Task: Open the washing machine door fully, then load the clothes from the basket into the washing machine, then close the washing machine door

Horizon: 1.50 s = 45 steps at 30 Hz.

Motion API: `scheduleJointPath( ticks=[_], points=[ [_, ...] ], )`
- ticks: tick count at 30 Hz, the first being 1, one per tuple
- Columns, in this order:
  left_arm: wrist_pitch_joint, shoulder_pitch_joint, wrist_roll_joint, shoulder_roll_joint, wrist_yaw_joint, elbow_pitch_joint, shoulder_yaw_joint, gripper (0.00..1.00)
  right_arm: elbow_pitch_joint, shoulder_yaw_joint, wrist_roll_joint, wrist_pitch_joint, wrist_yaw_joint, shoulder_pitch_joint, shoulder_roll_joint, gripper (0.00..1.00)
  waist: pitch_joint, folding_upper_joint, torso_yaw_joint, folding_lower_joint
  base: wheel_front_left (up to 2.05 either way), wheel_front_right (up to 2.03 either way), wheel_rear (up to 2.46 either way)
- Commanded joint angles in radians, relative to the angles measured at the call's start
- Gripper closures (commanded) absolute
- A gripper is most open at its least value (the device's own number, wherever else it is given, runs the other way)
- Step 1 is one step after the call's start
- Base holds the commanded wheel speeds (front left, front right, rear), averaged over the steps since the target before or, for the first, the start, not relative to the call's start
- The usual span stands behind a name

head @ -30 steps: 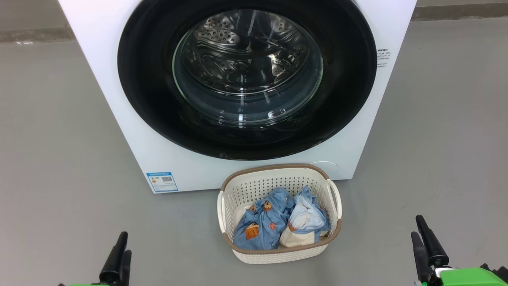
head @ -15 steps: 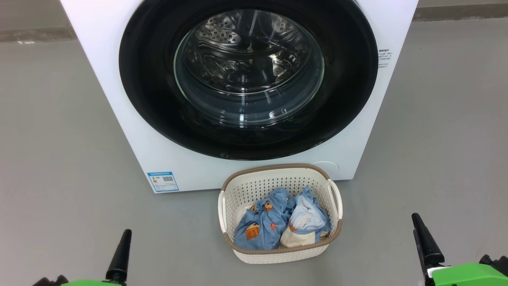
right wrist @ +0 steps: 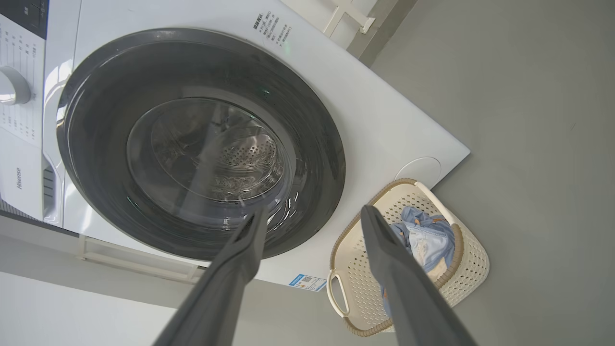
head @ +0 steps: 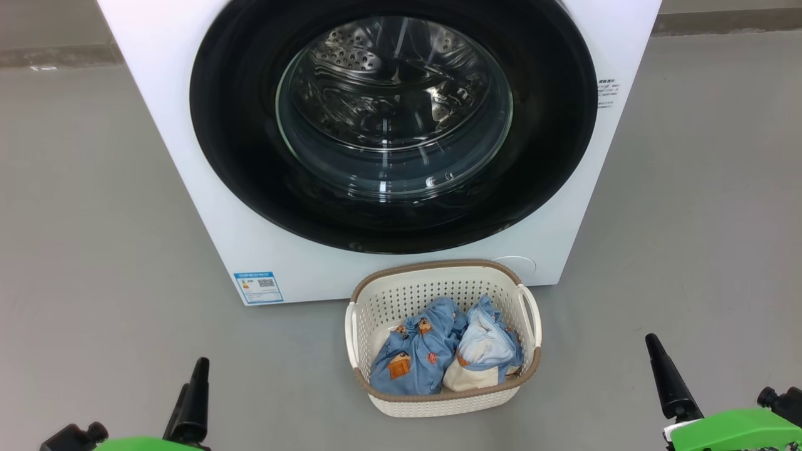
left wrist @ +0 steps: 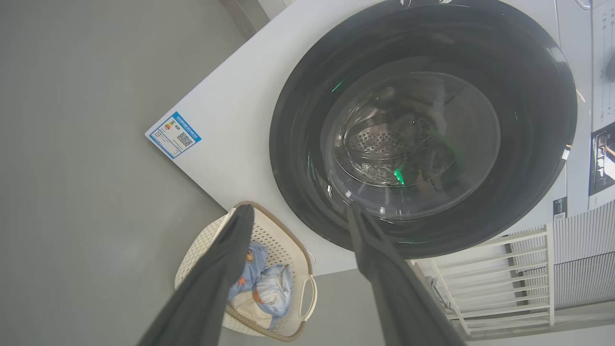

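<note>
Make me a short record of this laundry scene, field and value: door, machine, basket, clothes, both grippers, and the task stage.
washing machine door: shut, flat against the front
washing machine: white front-loader standing on the grey floor
basket: on the floor right in front of the machine, below the door
clothes: light blue and cream pieces, all in the basket
left gripper: open, empty, touching nothing
right gripper: open, empty, touching nothing
task stage: door not yet opened, nothing loaded
</note>
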Motion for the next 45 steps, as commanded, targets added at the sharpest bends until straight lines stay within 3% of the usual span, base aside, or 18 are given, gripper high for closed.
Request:
scheduleJointPath(
  ticks=[1,45],
  points=[
    [-0.012,-0.016,0.032,0.018,-0.002,-0.033,0.01,0.0,-0.031,0.013,-0.032,-0.012,0.001,-0.013,-0.018,0.0,0.0,0.0,0.0,-0.0001,0.0,0.0,0.0],
    [-0.141,-0.004,0.562,0.04,-0.003,-0.072,-0.025,0.0,-0.078,0.027,-0.495,-0.108,0.001,0.018,-0.069,0.0,0.001,0.0,0.007,-0.0001,0.0,0.0,0.0]
  ],
)
